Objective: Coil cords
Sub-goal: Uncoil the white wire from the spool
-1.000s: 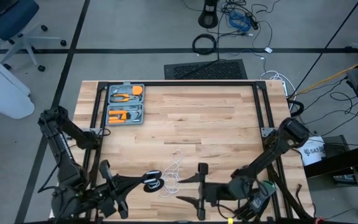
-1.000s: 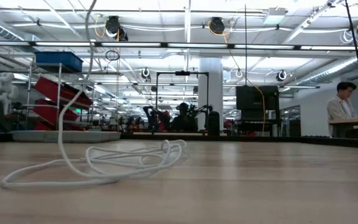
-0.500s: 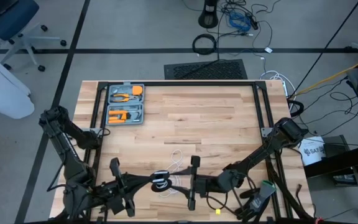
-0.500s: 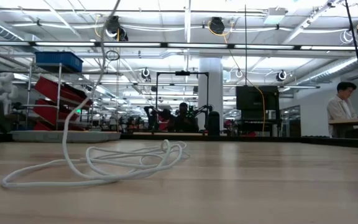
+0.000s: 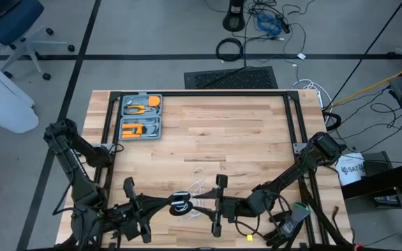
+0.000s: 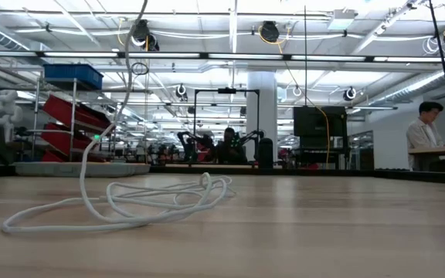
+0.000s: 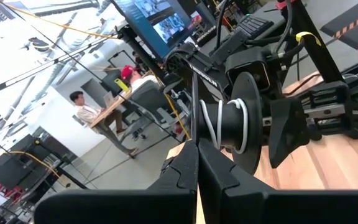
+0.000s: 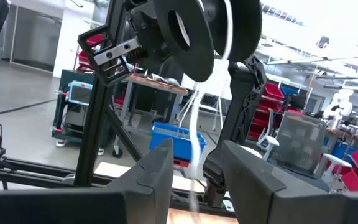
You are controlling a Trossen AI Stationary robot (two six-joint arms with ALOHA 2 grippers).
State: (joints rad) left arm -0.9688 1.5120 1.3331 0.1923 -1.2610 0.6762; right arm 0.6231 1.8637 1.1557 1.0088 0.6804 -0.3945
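Two sets of fingers meet near the table's (image 5: 243, 132) front edge: left fingers (image 7: 196, 163) clamped on small round black-and-silver reel (image 5: 181, 206), right fingers (image 8: 166, 168) apart around thin white cord (image 6: 122, 202), whose loose loops lie on the wooden table.

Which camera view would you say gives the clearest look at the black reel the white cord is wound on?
The left wrist view: the reel fills it side-on, white cord wrapped round its hub. The right wrist view shows the reel from below, close. The high view shows it small, between the left gripper and right gripper. The low view shows only cord.
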